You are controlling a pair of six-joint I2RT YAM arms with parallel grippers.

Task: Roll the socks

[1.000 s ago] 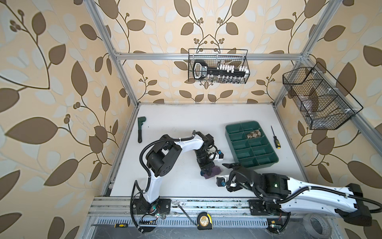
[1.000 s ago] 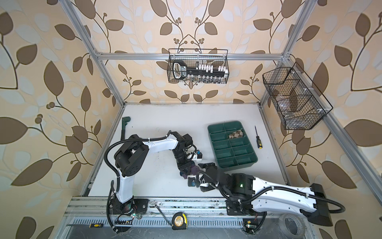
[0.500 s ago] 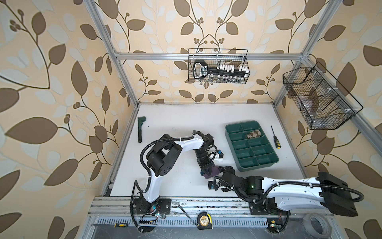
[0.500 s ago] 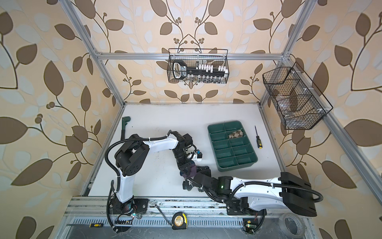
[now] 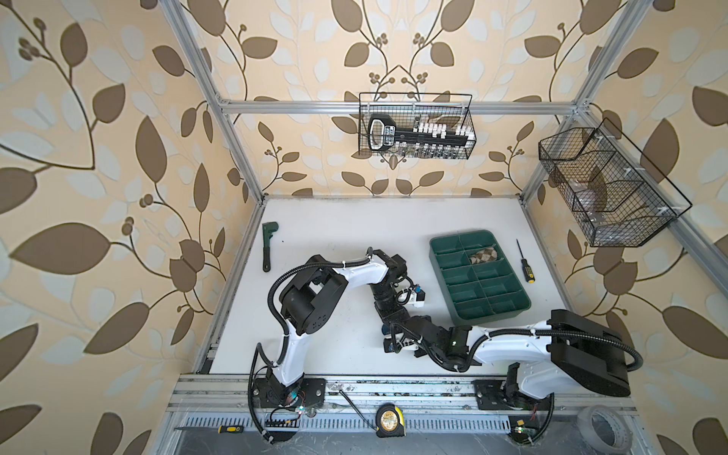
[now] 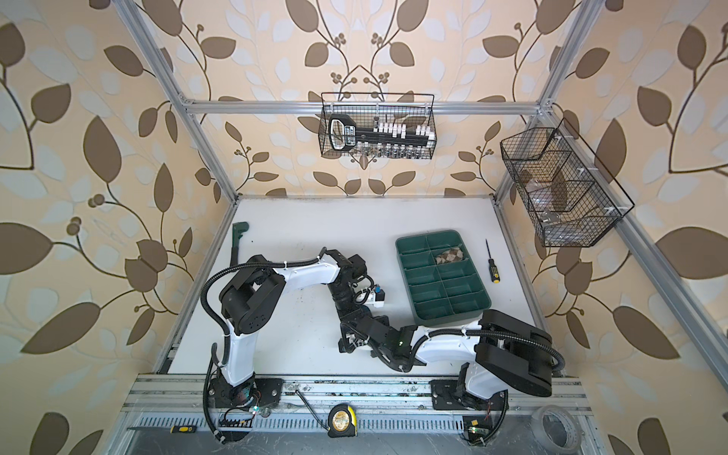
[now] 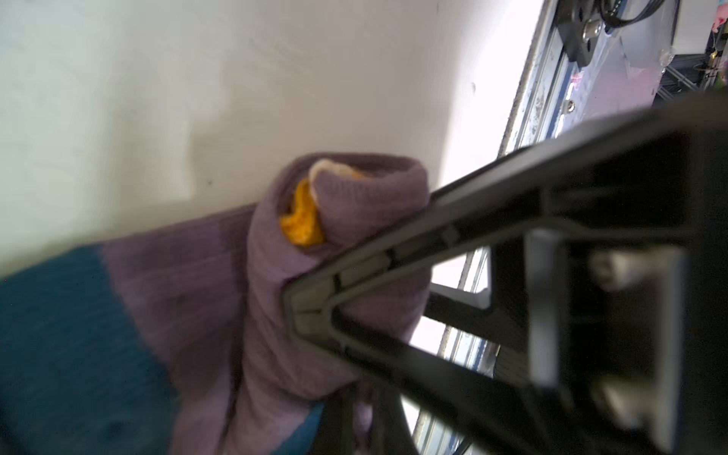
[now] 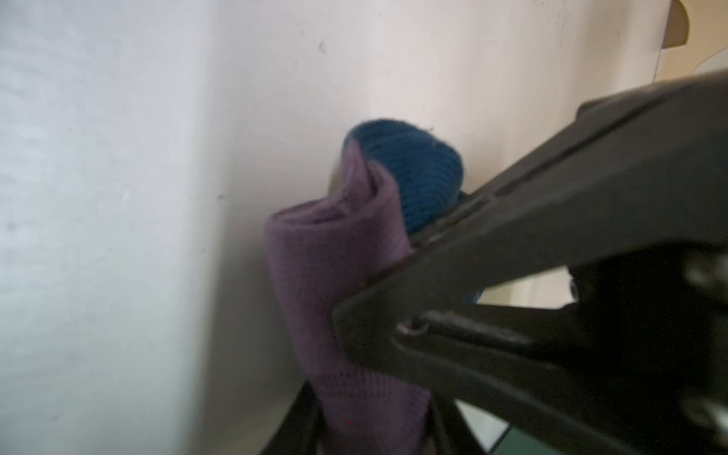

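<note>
**Both claws clamped on the purple sock near the front of the table**

Read the white table (image 5: 335,236) as a clock face, with twelve at the far wall and six at the front rail. The left arm (image 5: 362,272) and the right arm (image 5: 508,346) meet at about six o'clock, not far from the middle. Seen from above, their black wrists cover whatever is between them.

The wrist cameras show it. The left claw (image 7: 323,366) is drawn narrow and pinches the purple sock (image 7: 268,283), with one finger pressed into the side of a partly made roll. A yellow cuff (image 7: 301,220) peeks out of the roll's open end. The unrolled stretch trails away flat on the table and ends in a blue-green patch (image 7: 59,335).

The right claw (image 8: 327,374) has also closed in on that roll. The ribbed purple cloth (image 8: 315,275) passes between its two fingers, and a rounded blue-green end (image 8: 413,177) bulges just past the upper one. The picture is blurred, so I cannot tell how firmly it bites.

The patterned sock (image 5: 482,254), with tan and brown diamonds, lies bunched in the green tray (image 5: 465,317) at three o'clock. It sits in a right-hand compartment towards the tray's far end, well apart from both claws.

A screwdriver (image 5: 524,266) lies just beyond the tray, nearer the three o'clock edge. A dark green wrench (image 5: 268,248) lies along the ten o'clock edge.
</note>
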